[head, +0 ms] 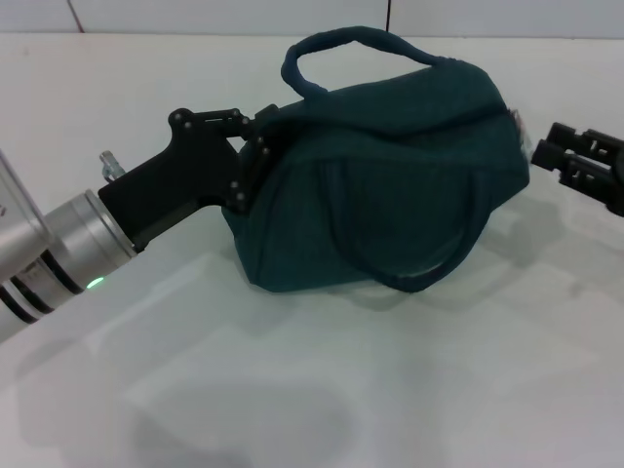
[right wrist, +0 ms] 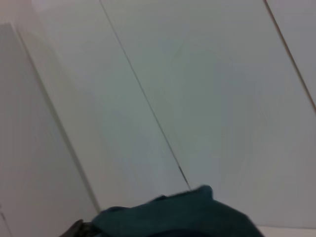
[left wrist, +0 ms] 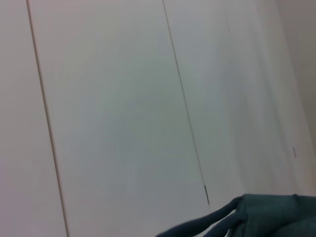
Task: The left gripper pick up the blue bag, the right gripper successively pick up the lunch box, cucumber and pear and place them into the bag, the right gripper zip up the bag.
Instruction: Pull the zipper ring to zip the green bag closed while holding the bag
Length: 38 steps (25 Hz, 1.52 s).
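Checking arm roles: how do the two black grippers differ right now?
The left gripper, black metal on a green-lit silver wrist, is shut on the dark teal-blue fabric bag's left end. The right gripper, also black, sits just off the bag's right end, holding nothing visible.

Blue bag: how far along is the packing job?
Near the end, it seems. No lunch box, cucumber or pear shows outside the blue bag, which looks full and appears closed along its top, though its contents can't be seen. In hand: the left gripper grips the bag's left end; the right gripper sits at its right end by a small silver piece, perhaps the zipper pull. Left: confirming the zip is fully shut, then releasing.
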Available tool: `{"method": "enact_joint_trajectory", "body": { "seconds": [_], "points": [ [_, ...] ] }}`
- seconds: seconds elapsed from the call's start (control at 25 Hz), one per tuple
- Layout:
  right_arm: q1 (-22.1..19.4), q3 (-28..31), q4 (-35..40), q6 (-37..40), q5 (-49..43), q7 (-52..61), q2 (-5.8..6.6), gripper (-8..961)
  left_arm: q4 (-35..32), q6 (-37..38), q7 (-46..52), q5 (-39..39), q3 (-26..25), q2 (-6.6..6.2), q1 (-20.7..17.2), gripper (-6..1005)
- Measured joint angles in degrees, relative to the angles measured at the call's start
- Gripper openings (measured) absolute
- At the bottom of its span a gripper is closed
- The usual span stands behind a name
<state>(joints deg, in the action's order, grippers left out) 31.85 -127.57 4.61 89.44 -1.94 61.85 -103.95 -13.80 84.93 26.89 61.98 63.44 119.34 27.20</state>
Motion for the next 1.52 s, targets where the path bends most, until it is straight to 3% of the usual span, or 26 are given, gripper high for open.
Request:
{"method": "enact_joint_trajectory", "body": {
  "seconds": [0.08, 0.16, 0.32, 0.44, 0.68, 0.96, 1.2, 1.52],
  "points": [
    [-0.02, -0.01, -0.26, 0.95, -0.24, 0.53, 0.64, 466, 0.00, -0.05, 0.00, 0.00, 0.00, 0.02, 0.28, 45],
    [-0.15, 0.15, -1.00, 2.63, -0.41, 0.57, 1.00, 528, 0.00, -0.12, 0.00, 0.00, 0.02, 0.09, 0.45, 45],
    [-0.47, -0.03, -3.22, 6.85, -0.45, -2.40, 0.69, 652, 0.00, -0.23, 0.00, -0.01, 0.02, 0.17, 0.48, 45],
    [-0.82, 0.10, -4.19, 7.21, -0.24, -4.44, 0.29, 667, 0.00, -0.23, 0.17, -0.02, 0.01, 0.23, 0.48, 45],
    [-2.52, 6.72, -4.71, 1.16, 0.98, -13.64, -2.25, 693, 0.00, -0.06, 0.28, -0.02, 0.12, 0.33, 0.66, 46],
    [-1.12, 7.39, -3.81, -4.44, 0.73, -18.76, -5.13, 694, 0.21, 0.21, 0.38, -0.02, 0.26, 0.36, 0.84, 46],
    [0.99, 7.67, -2.84, -8.98, 0.74, -20.80, -6.88, 694, 0.42, 0.59, 0.42, -0.03, 0.28, 0.36, 0.84, 46],
    [2.36, 7.25, 2.11, -13.25, -0.11, -23.85, -8.20, 695, 0.51, 0.66, 0.36, -0.03, 0.27, 0.36, 0.46, 45]
  ]
}}
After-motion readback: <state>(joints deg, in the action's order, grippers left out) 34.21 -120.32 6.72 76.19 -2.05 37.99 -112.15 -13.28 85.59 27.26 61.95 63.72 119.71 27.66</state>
